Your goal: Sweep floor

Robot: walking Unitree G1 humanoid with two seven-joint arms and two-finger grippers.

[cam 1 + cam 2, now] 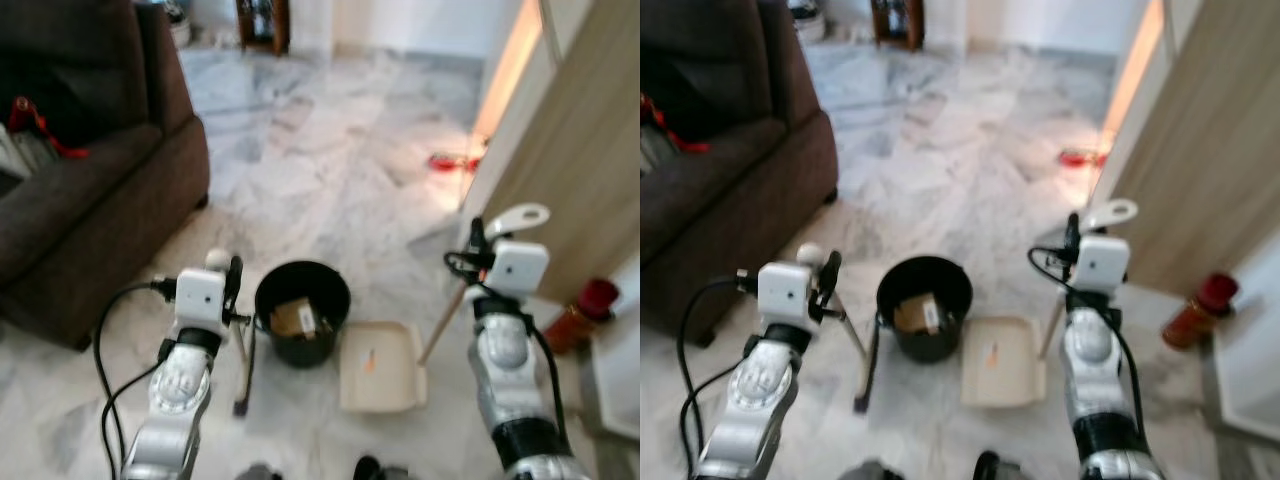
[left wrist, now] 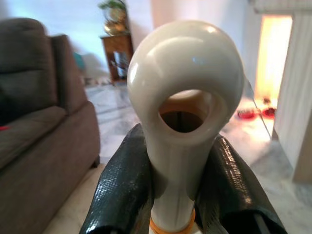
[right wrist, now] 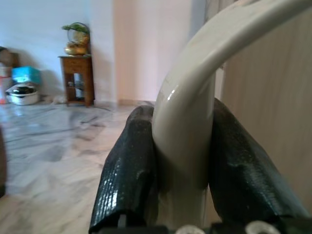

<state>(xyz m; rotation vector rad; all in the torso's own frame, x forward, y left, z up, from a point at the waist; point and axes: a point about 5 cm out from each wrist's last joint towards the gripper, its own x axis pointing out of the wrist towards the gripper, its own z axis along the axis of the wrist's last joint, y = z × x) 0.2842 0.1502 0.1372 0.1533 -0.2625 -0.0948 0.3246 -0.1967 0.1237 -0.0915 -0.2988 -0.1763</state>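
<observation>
On the marble floor (image 1: 330,150), going from left to right: one dark brown sofa (image 1: 90,190) stands at the left edge, with a red item (image 1: 35,125) on its seat. The left gripper (image 2: 183,185) has its two black fingers (image 2: 124,190) pinched around the cream, ring-ended top of one broom handle (image 2: 185,97); the broom (image 1: 243,365) slants down to the floor just left of one black bin (image 1: 302,312). The bin holds some brown scraps. Just right of it lies one cream dustpan (image 1: 380,368), its long handle (image 1: 520,214) rising to the right gripper (image 3: 183,180), whose fingers (image 3: 129,170) clamp it. A red bottle (image 1: 582,312) stands by the wooden door (image 1: 575,150).
</observation>
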